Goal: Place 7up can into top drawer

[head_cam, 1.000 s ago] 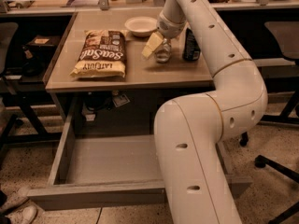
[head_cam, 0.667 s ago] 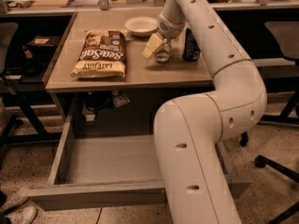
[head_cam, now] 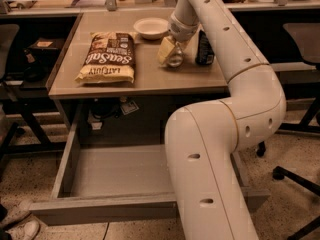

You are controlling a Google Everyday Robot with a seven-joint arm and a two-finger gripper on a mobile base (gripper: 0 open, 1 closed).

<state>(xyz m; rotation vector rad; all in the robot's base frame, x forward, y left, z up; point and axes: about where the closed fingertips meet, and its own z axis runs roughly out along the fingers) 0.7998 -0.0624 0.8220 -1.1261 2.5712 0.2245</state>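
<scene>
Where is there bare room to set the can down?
In the top drawer, the floor shows bare from its left wall to the arm, which hides the right part. On the desk, a bare strip runs along the front edge, before the chip bag. Farther back it is crowded: white bowl, the gripper at the 7up can, dark can close together.

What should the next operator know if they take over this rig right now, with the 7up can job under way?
Gripper: down at the 7up can on the desk top; whether it has hold of the can cannot be told.
7up can: lying on its side near the middle of the desk, between the white bowl and the dark can, right of the chip bag.
Top drawer: pulled fully open below the desk, nothing seen inside.
Done: drawer open, arm at the can.
Left: secure the can, lift it, carry it forward and down, release it in the drawer.
</scene>
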